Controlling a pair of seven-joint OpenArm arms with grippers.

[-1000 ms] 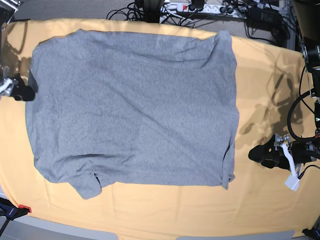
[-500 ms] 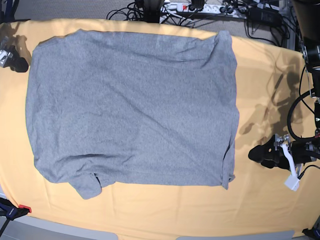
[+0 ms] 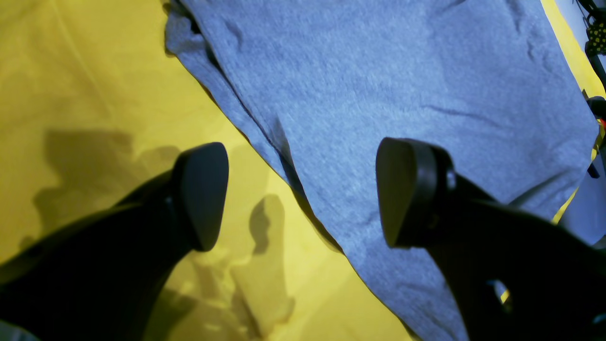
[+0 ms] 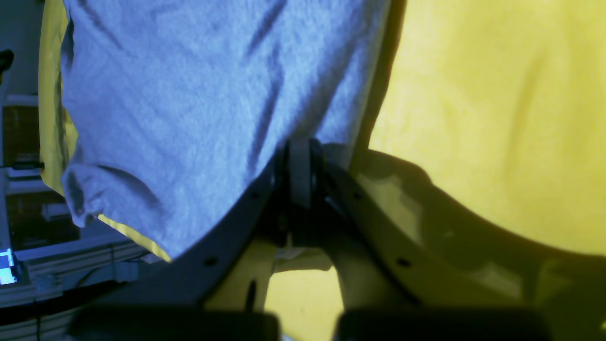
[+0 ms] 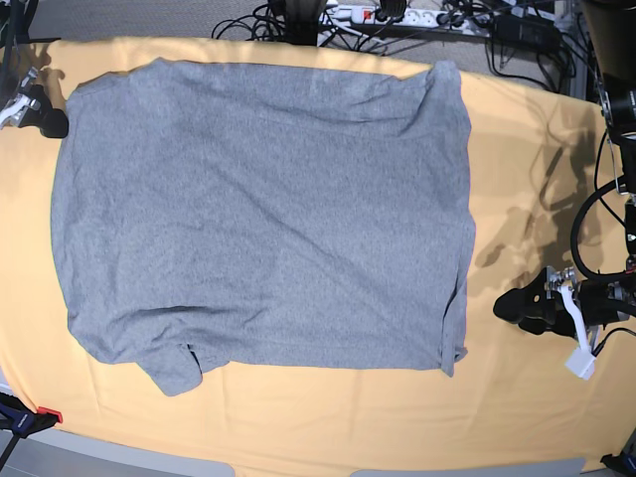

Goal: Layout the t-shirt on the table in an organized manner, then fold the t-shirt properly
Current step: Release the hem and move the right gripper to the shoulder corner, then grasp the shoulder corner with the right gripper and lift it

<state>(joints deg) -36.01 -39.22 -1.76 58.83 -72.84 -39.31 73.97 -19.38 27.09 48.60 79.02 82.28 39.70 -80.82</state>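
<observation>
The grey t-shirt (image 5: pixel 258 209) lies spread out flat, plain side up, on the yellow-orange table (image 5: pixel 527 149). At the shirt's far-left corner my right gripper (image 5: pixel 55 121) touches the edge. The right wrist view has its jaws pressed together (image 4: pixel 300 147) on the t-shirt (image 4: pixel 189 94) close to its edge, and creases run toward the tips. My left gripper (image 5: pixel 512 306) rests right of the shirt's near-right corner. In the left wrist view it (image 3: pixel 300 194) stands open above the edge of the t-shirt (image 3: pixel 378 71), one finger over cloth, one over the table (image 3: pixel 94 71).
Cables and a power strip (image 5: pixel 397 15) lie beyond the table's far edge. A red-tipped clamp (image 5: pixel 40 415) sits at the near-left corner. A white connector (image 5: pixel 578 350) hangs from the left arm. Bare table (image 4: pixel 497 118) shows beside the shirt.
My right gripper has travelled along the shirt's left edge to the far-left corner and closed its jaws there. The left arm and the shirt have not moved.
</observation>
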